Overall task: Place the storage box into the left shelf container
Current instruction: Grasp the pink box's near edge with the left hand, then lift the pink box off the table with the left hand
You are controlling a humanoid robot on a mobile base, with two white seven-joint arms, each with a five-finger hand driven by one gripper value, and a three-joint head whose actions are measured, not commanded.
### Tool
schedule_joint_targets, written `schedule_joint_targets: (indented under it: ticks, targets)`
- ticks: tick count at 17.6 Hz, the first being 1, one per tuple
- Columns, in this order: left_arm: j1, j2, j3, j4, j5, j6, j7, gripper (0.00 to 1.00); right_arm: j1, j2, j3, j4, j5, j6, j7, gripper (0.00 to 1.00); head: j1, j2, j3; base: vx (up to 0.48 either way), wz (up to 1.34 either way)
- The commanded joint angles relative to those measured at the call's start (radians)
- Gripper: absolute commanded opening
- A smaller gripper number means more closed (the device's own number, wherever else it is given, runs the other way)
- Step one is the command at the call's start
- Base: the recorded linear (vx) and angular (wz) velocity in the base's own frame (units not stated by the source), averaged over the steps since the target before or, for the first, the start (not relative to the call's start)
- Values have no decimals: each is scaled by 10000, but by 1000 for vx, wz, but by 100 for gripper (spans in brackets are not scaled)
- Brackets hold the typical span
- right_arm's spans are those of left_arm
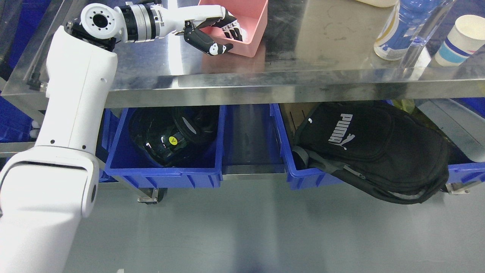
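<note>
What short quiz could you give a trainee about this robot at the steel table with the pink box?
1. True or false: the left hand has fingers inside the pink plastic storage box and its thumb outside the wall.
2. Which surface is the box on? A) the grey floor B) the shiny steel tabletop C) the lower shelf
3. Fill in: the left blue plastic shelf bin already holds a ____ item with a yellow sticker.

Key: 1 true. 2 B. 3 black.
</note>
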Motion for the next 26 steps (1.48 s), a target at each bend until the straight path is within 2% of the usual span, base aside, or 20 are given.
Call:
schedule_joint_targets:
  ticks: [1, 7, 11, 17, 22, 26]
  targets:
    - [-317, -224, 1977, 215, 29, -179, 172, 0, -61, -175, -31, -175, -16, -7, 1, 100, 0, 0, 0, 0, 0]
    - [-287, -270, 2759, -412, 105, -194, 156, 0, -61, -175, -31, -175, -16, -7, 1, 100, 0, 0, 0, 0, -8]
    - [448, -668, 3679, -1392, 244, -255, 156, 1, -61, -175, -31, -175, -16, -7, -14, 100, 0, 0, 0, 0, 0]
    - [1950, -878, 4800, -3892, 1101, -1557, 507, 1, -61, -175, -31, -175, -16, -7, -14, 100, 0, 0, 0, 0, 0]
    - [3422, -878, 4466, -5504, 2773, -1897, 2836, 2, -61, -175, -31, -175, -16, -7, 1, 100, 0, 0, 0, 0, 0]
    - [5094, -878, 3010, -7221, 3097, -1897, 5611, 3, -61, -175, -31, -175, -16, -7, 1, 100, 0, 0, 0, 0, 15]
